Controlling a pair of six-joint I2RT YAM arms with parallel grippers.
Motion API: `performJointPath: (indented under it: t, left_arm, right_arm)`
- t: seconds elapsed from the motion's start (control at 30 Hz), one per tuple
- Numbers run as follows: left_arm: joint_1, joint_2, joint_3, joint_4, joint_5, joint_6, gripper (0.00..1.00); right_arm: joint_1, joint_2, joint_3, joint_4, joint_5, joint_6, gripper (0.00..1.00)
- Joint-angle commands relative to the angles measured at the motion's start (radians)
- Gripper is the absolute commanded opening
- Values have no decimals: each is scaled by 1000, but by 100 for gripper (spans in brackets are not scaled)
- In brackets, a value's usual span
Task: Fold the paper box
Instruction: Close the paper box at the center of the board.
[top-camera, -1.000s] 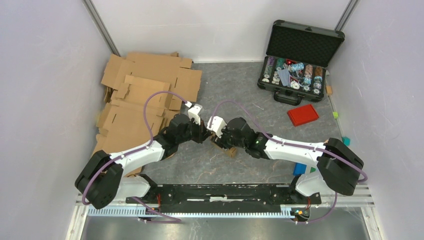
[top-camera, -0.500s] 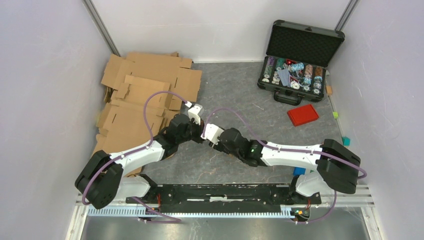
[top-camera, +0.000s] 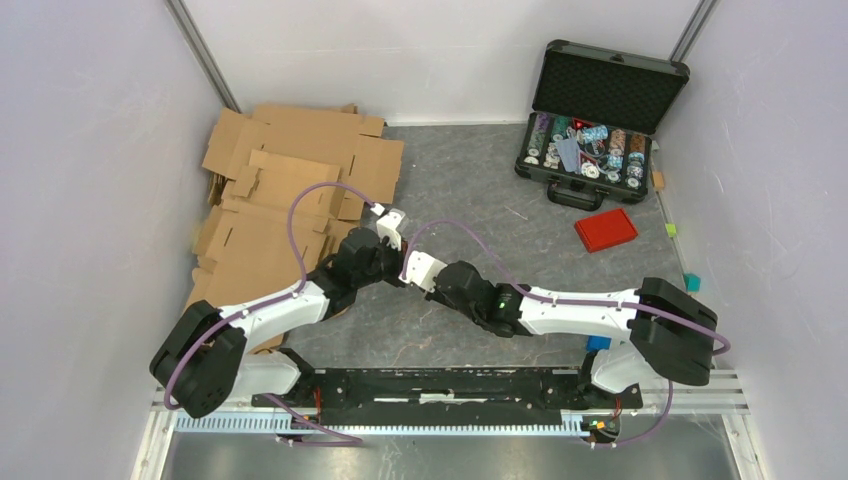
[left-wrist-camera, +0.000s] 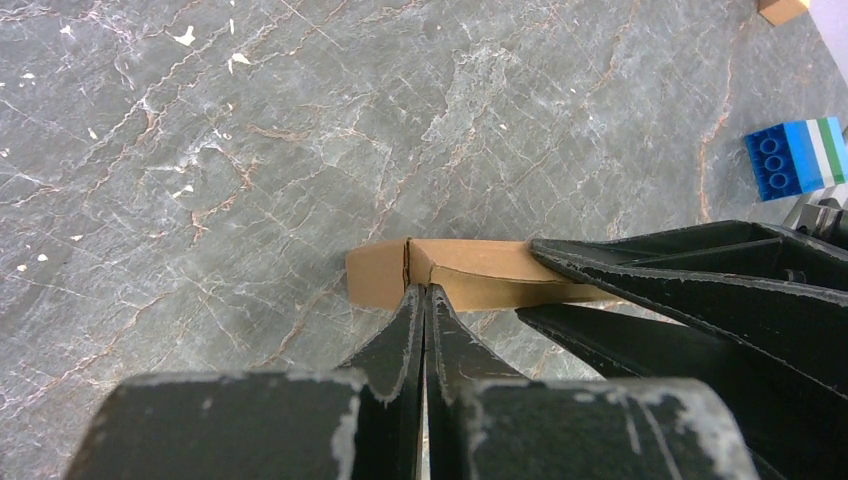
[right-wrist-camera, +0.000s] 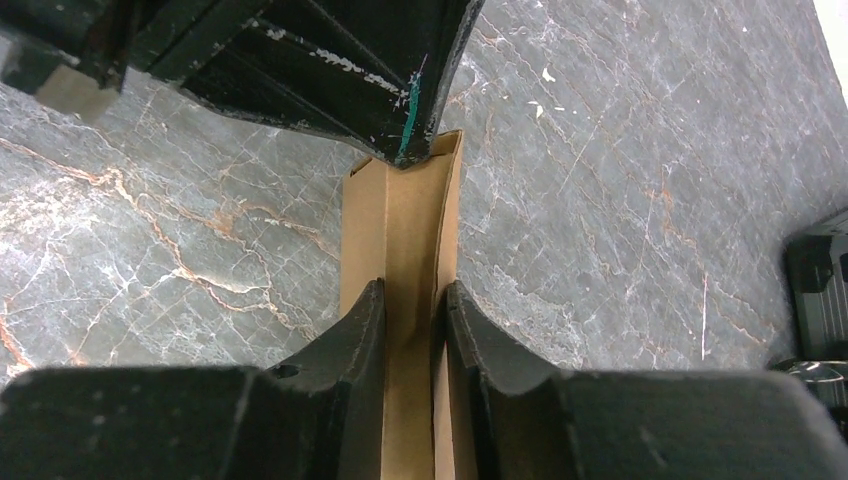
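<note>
The grey marbled table lies under everything. At its far left lies a heap of flat brown cardboard sheets. At the far right a black case stands open, with poker chips in rows inside it. The two arms reach in from the near edge and meet at mid-table, just beside the heap. A red rectangular lid lies flat near the case. The paper box is held above the table between the wrists, hidden from above by them. The left gripper is pinched fully closed on one thin cardboard edge of the box. The right gripper comes from the opposite end, its fingers closed on a folded-up panel that fills the gap between them. A blue, green and white toy brick lies apart near the right arm's base.
</note>
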Motion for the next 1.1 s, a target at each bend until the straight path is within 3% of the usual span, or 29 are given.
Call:
performJointPath:
  t: [0.0, 0.6, 0.67, 0.8, 1.07]
  left_arm:
    - [-4, -3, 19, -47, -26, 85, 2]
    - [-4, -49, 13, -76, -82, 94, 2]
    - [-4, -57, 10, -72, -78, 94, 9]
    - [-4, -78, -12, -33, -63, 102, 35]
    - [-4, -39, 14, 21, -31, 132, 43]
  right_arm:
    - [1, -18, -9, 44, 47, -4, 20]
    - [-45, -19, -3, 22, -71, 18, 20]
    - [-47, -19, -3, 24, -85, 16, 20]
    - [-48, -22, -2, 24, -110, 10, 20]
    - [-60, -28, -2, 27, -181, 11, 20]
